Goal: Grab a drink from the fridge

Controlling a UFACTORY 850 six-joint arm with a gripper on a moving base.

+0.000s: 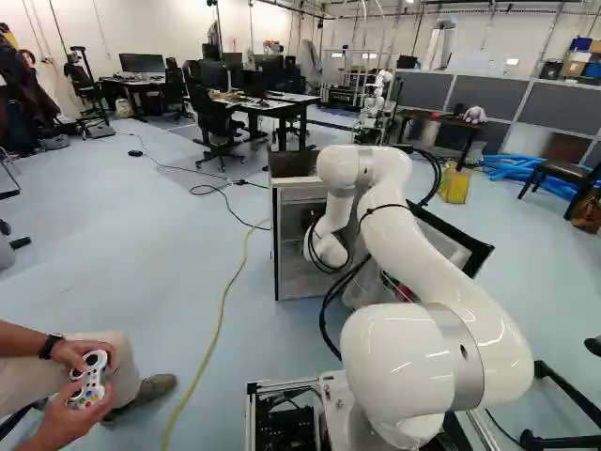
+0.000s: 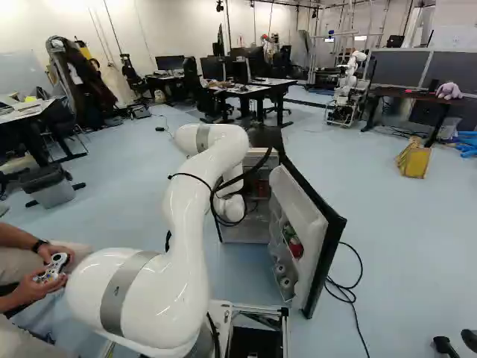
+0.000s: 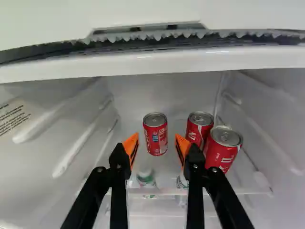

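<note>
The fridge (image 1: pixel 288 258) stands ahead of the arm, its door (image 2: pixel 326 224) swung open. Arm and fridge hide the gripper in both base views. In the wrist view my gripper (image 3: pixel 157 144) is open inside the fridge, nothing held, orange pads apart. One red can (image 3: pixel 155 134) stands upright just ahead, lined up with the gap. Beyond the finger on the other side from the printed label are two more red cans, a farther one (image 3: pixel 199 128) and a nearer one (image 3: pixel 223 149), close together.
Bottles (image 3: pixel 145 177) show below the clear shelf, under the fingers. A ridged edge (image 3: pixel 152 36) spans the fridge above the cans. Door racks hold red and green items (image 2: pixel 293 243). A yellow cable (image 1: pixel 223 315) lies left of the fridge. A person's hands hold a controller at the left. Another robot (image 2: pixel 347 86) stands far back.
</note>
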